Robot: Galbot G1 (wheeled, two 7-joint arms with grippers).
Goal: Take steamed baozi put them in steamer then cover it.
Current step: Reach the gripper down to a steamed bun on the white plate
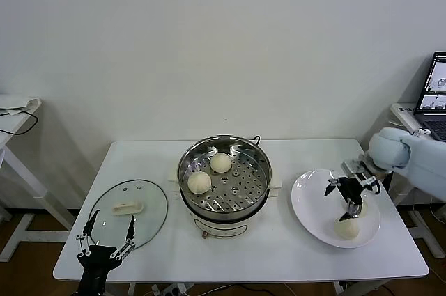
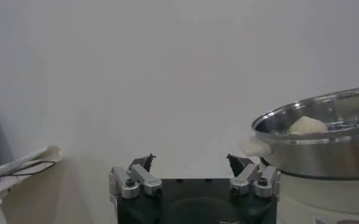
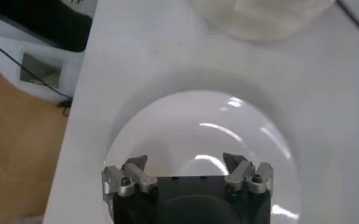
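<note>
The shiny steamer [image 1: 224, 174] stands mid-table with two cream-white baozi [image 1: 221, 162] [image 1: 199, 182] on its perforated tray. Two more baozi [image 1: 346, 228] lie on the white plate [image 1: 310, 205] to the right. My right gripper [image 1: 337, 203] hangs open just above that plate, beside and slightly behind the front bun, with nothing between its fingers. The right wrist view shows the open right gripper [image 3: 185, 161] over bare plate [image 3: 197, 122]. The glass cover [image 1: 129, 214] lies flat at front left. My left gripper [image 1: 110, 230] stands open at its near edge. In the left wrist view the left gripper [image 2: 191, 161] faces the wall.
A laptop [image 1: 435, 97] sits on a side stand at the far right, close to my right arm. Another white table [image 1: 14, 111] with a black cable stands at the left. The steamer's white base [image 3: 258, 18] lies left of the plate.
</note>
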